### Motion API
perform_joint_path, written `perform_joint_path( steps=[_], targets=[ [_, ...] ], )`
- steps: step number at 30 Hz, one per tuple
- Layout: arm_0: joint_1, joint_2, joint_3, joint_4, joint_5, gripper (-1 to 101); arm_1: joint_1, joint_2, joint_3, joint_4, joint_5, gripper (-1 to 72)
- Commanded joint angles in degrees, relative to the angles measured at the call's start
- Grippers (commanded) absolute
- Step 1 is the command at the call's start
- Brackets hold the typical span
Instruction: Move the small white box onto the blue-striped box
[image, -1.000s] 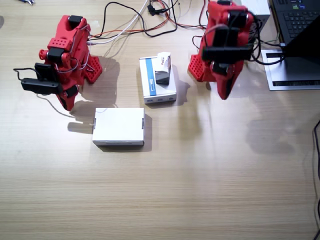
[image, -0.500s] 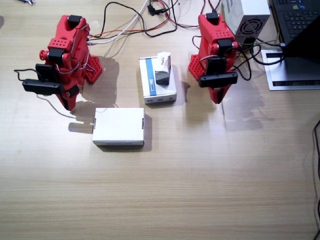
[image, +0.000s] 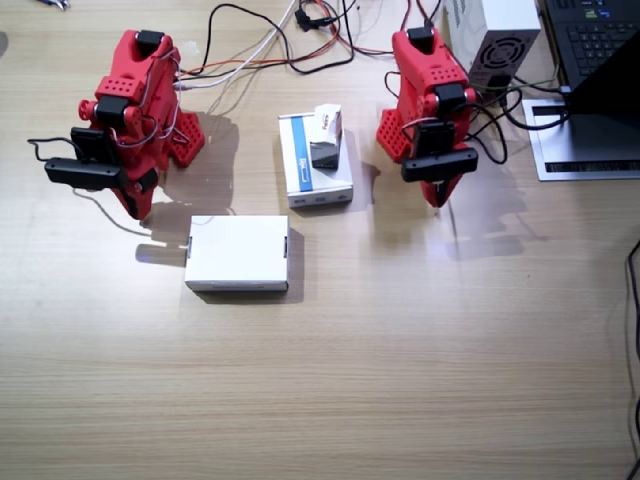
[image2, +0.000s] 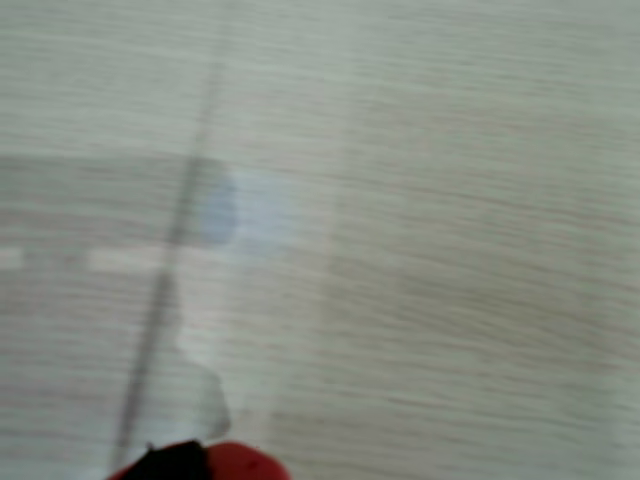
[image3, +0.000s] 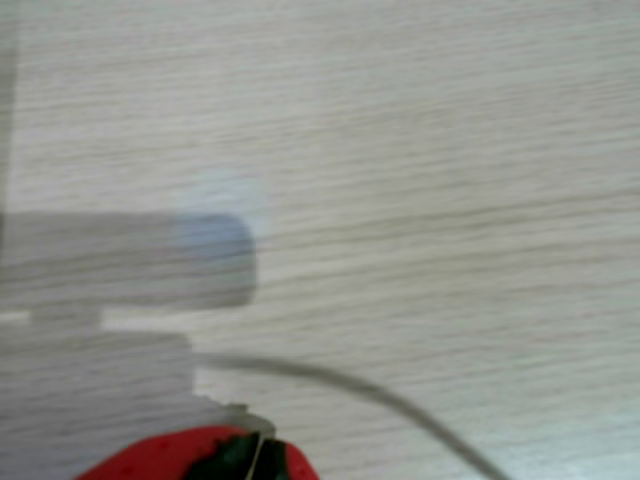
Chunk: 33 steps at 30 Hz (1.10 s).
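- The small white box (image: 327, 135) sat on top of the blue-striped box (image: 313, 160), toward its far right corner, touching nothing of mine.
- My left arm (image: 432, 95) was folded back near its base, just right of the blue-striped box, with my left gripper (image: 438, 192) pointing down at the table (image: 400, 350), clear of both boxes.
- I could not tell whether that claw's jaws were apart or together; it held nothing that I could see.
- My right arm (image: 125, 115) was folded at its own base, with my right gripper (image: 134, 205) hanging low over the table; its jaws' state I could not tell either.
- A large plain white box (image: 238, 253) lay flat in front of my right arm, apart from the striped one.
- Both wrist views showed only blurred wood grain, shadow and a sliver of red at the bottom edge.
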Motion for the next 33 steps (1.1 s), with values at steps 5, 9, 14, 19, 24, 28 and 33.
perform_joint_path(
  steps=[5, 9, 14, 19, 24, 28, 33],
  targets=[
    [-1.76, 1.76, -1.05, 0.79, 1.49, 0, 1.14, 1.58, -0.70, 2.37, -9.93, 2.5],
    [-1.05, 1.76, -1.05, 0.62, 2.99, 0, 1.14, 1.58, -0.70, 2.37, -9.93, 2.5],
    [-1.05, 1.76, -1.05, 0.70, 2.99, 0, 1.14, 1.58, -0.70, 2.37, -9.93, 2.5],
    [-1.05, 1.76, -1.05, 0.70, 2.99, 0, 1.14, 1.58, -0.70, 2.37, -9.93, 2.5],
    [-1.05, 1.76, -1.05, 0.70, 2.99, 0, 1.14, 1.58, -0.70, 2.37, -9.93, 2.5],
    [-1.05, 1.76, -1.05, 0.70, 2.99, 0, 1.14, 1.58, -0.70, 2.37, -9.93, 2.5],
    [-1.05, 1.76, -1.05, 0.70, 2.99, 0, 1.14, 1.58, -0.70, 2.37, -9.93, 2.5]
  ],
)
